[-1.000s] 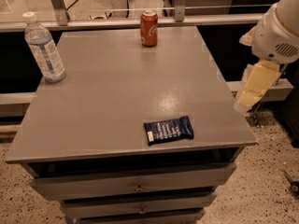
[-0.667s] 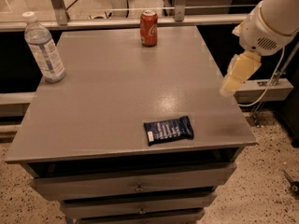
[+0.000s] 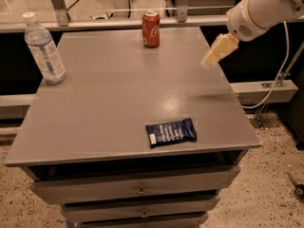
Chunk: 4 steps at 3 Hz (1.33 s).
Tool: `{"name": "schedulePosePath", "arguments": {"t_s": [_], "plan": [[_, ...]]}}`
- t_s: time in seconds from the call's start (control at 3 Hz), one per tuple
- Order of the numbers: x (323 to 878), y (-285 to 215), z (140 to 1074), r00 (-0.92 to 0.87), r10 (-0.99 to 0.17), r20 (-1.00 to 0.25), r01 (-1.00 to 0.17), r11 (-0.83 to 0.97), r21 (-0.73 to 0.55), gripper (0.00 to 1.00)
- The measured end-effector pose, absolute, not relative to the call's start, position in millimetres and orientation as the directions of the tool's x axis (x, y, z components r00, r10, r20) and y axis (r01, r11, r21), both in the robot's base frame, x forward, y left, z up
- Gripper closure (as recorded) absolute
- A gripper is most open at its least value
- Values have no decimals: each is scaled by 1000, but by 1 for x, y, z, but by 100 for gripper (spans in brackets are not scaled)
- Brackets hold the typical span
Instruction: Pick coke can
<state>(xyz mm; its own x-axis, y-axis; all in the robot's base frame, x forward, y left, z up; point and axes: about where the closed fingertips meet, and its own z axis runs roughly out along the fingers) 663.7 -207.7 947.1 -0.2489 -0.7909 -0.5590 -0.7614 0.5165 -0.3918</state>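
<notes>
The red coke can (image 3: 151, 29) with a silver top stands upright near the far edge of the grey table top (image 3: 118, 94). My gripper (image 3: 214, 54) hangs from the white arm at the upper right, above the table's right edge, to the right of the can and well apart from it. It holds nothing that I can see.
A clear water bottle (image 3: 44, 49) with a white cap stands at the far left of the table. A flat dark blue snack packet (image 3: 170, 132) lies near the front edge. Drawers sit under the top. A white cable hangs at the right. A railing runs behind the table.
My arm and gripper have moved to the left and towards the table's far edge, from beside the table's right edge to over its right side, closer to the can. The objects have not moved.
</notes>
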Motion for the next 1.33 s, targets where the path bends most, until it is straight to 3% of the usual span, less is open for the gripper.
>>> {"name": "schedulePosePath", "arguments": {"t_s": [0.67, 1.33], "plan": [[684, -205, 947, -239, -761, -604, -745, 542, -388, 0], [755, -156, 934, -193, -639, -745, -726, 603, -329, 0]]}}
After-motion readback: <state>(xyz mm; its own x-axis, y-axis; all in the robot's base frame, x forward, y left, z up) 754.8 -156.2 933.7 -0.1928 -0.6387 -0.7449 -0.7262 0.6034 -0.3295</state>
